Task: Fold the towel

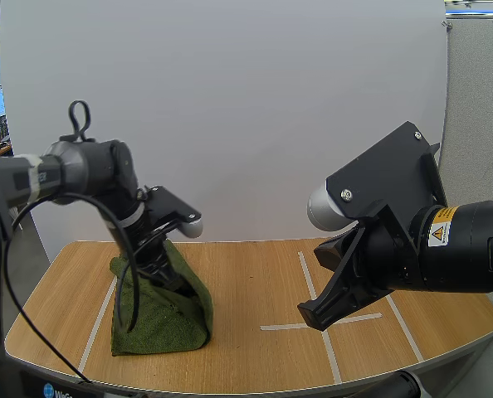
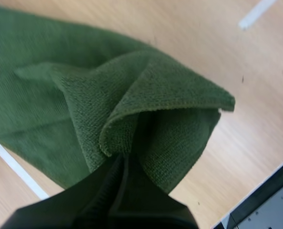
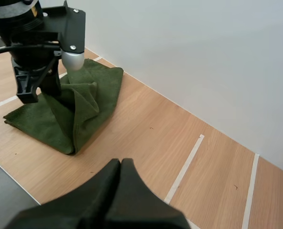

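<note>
Holding up a towel (image 1: 168, 311) edge, left fingers (image 2: 116, 171) pinched on it, rest bunched on worktop (image 1: 255, 282); right fingers (image 3: 121, 167) closed, empty, well apart. Mid-fold I'd say; next carry edge across, release.

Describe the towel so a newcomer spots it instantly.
On the wooden table, look to the left side, beside the white tape line. The towel is the dark green cloth there, pinched up into a peak by the left end effector; it is the only soft, green thing on the table.
</note>
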`<state>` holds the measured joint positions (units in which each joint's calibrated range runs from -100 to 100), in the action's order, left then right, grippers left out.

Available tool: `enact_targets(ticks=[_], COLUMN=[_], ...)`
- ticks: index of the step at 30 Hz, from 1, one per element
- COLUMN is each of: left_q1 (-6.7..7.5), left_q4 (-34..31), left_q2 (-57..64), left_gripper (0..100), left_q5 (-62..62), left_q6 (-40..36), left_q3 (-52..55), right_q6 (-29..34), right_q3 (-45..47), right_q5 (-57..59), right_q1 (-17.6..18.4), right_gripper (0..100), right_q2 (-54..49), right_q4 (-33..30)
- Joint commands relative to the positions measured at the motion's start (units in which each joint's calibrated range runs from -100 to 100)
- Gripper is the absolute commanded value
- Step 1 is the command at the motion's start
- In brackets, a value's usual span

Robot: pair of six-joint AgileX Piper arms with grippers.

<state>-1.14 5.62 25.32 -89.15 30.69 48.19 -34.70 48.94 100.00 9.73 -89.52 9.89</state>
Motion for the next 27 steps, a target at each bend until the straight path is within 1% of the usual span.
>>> enact_targets(ticks=[1,3,10,15,18,22,25,27], left_q1=[-1.72,-3.20,-9.13,-13.32,-15.40,-17.75,-18.82,-19.26], left_q4=[1.31,2.30,4.80,4.80,5.32,7.85,9.60,9.99], left_q2=[0.90,0.90,4.35,8.04,9.40,10.85,10.86,10.86], left_gripper=[0,0,0,0,0,0,0,0], left_q5=[-0.78,0.09,2.06,0.27,-1.70,-0.43,1.10,2.29], left_q6=[2.00,3.41,10.04,13.81,16.27,19.32,20.58,20.58], left_q3=[2.86,4.34,7.75,7.91,7.91,7.91,7.91,7.91], right_q6=[-0.51,-1.09,-1.03,-1.03,-1.03,-1.03,-1.03,-1.03], right_q3=[0.15,0.15,0.15,0.15,0.15,0.15,0.15,0.15], right_q5=[0.00,0.00,0.00,0.00,0.00,0.00,0.00,0.00], right_q1=[0.11,0.11,0.11,0.11,0.11,0.11,0.11,0.11], right_gripper=[0,0,0,0,0,0,0,0], right_q2=[-0.30,-0.30,-0.30,-0.30,-0.30,-0.30,-0.30,-0.30], right_q4=[1.08,1.49,2.05,2.53,2.64,2.75,2.75,2.75])
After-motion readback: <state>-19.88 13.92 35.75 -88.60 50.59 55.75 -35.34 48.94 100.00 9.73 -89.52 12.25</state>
